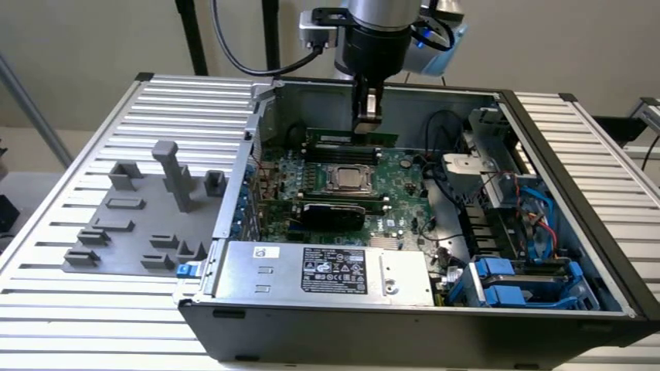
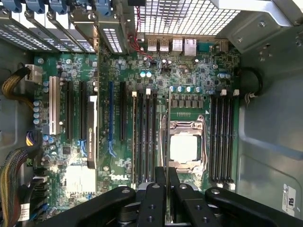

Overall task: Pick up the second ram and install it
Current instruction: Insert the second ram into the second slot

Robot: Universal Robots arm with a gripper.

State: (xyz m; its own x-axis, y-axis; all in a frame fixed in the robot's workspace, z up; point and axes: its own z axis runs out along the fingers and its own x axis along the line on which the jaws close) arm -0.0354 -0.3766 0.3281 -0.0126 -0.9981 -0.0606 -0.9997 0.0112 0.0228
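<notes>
Open computer case (image 1: 413, 332) on the slatted worktop (image 1: 83, 309), seen from my remote station. Reading the exterior view as a clock face centred on the case, the arm (image 1: 376, 39) comes down from 12 o'clock, and the gray fixture tray (image 1: 113, 232) sits out at 9 o'clock, well apart from the work.

Inside the case the motherboard (image 1: 397, 193) lies flat, with the power supply (image 1: 320, 270) at 6 o'clock and the processor socket (image 1: 348, 179) near the centre.

The second ram (image 1: 335, 137) stands on edge just to the 12 o'clock side of that socket. Its long axis runs along the 9-to-3 line, and it is directly under the gripper (image 1: 366, 124).

The fingers (image 2: 160, 177) are clenched to a thin gap. I judge them to be grasping the stick by its upper edge, somewhat toward its 3 o'clock end rather than at its middle.

In the wrist view a thin edge runs out from between the fingertips, parallel with the black memory slots (image 2: 144, 137) just beside the socket. I take that edge for the stick seen edge-on.

So stick and slots share one axis, but the socket's left edge lies below the fingers, with the slots off to either side. The stick's lower edge has not entered a slot.
</notes>
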